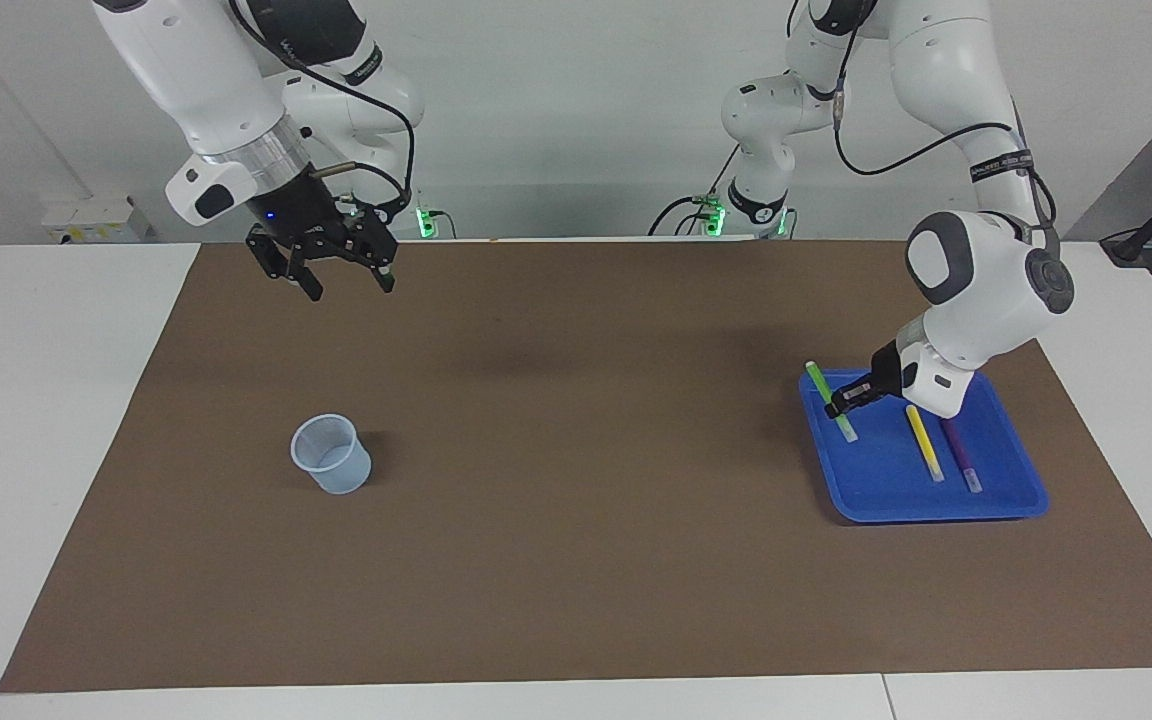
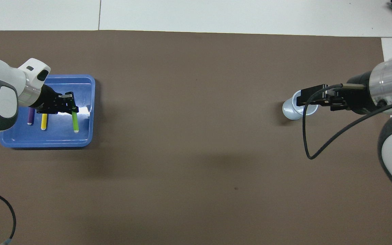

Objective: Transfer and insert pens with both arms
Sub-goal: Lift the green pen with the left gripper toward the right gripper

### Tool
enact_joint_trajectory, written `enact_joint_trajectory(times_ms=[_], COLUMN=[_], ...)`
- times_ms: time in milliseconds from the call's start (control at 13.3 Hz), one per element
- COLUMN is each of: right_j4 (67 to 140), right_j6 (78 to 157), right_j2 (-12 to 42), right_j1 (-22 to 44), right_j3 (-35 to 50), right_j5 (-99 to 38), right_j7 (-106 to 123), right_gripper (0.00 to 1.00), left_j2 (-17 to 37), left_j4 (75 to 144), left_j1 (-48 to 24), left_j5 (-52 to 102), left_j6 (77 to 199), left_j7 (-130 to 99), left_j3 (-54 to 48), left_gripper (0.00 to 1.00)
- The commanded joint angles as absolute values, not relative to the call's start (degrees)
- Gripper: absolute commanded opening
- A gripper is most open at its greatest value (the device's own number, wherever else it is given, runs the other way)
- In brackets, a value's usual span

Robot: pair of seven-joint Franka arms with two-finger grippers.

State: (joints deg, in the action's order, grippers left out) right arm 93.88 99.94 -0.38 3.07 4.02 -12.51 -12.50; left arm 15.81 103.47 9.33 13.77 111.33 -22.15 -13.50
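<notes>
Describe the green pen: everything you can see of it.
The green pen is a short, slim stick, bright green with a pale whitish tip at its lower end, plastic by the look of it. The left gripper is shut on its middle and holds it tilted, raised over the blue tray, above the edge toward the right arm's end. Nothing else appears to touch it.

You're looking at a robotics lab bench. Two white arms (image 1: 976, 300) stand at a white table (image 1: 56, 400) with a brown mat (image 1: 556, 500), bare wall (image 1: 556, 100) above.
</notes>
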Motion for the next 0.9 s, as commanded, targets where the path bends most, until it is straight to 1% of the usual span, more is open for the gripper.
enact_joint_trajectory(times_ms=[0,226,376,451,602,828], right_j4=[96.33,97.99,98.52,98.87,101.58,103.97], right_j6=[103.79,109.93,112.14,113.37,119.94,125.93], right_j2=[-2.02,-1.76,-1.76,-1.58,-1.58,-1.06], right_j1=[4.48,6.58,8.08,8.78,10.54,13.35], right_j3=[4.13,4.13,4.13,4.13,4.13,4.13], right_j5=[-14.93,-19.86,-22.22,-23.19,-26.87,-27.6], right_j7=[-17.38,-25.54,-32.66,-35.74,-41.8,-43.77], right_gripper=[1.0,1.0,1.0,1.0,1.0,1.0], left_j2=[13.45,12.31,11.96,11.87,11.87,11.95], left_j4=[104.24,104.33,104.33,104.33,104.41,104.41], left_j1=[5.99,0.9,-2.01,-2.89,-3.08,-5.7], left_j5=[18.17,20.3,23.18,26.34,31.79,37.17], left_j6=[108.64,108.37,108.28,108.63,109.59,112.4], left_j7=[-35.45,-46.11,-53.14,-56.74,-62.03,-70.64], left_j3=[-13.36,-13.36,-13.36,-13.36,-13.45,-13.62], left_gripper=[0.0,0.0,0.0,0.0,0.0,0.0])
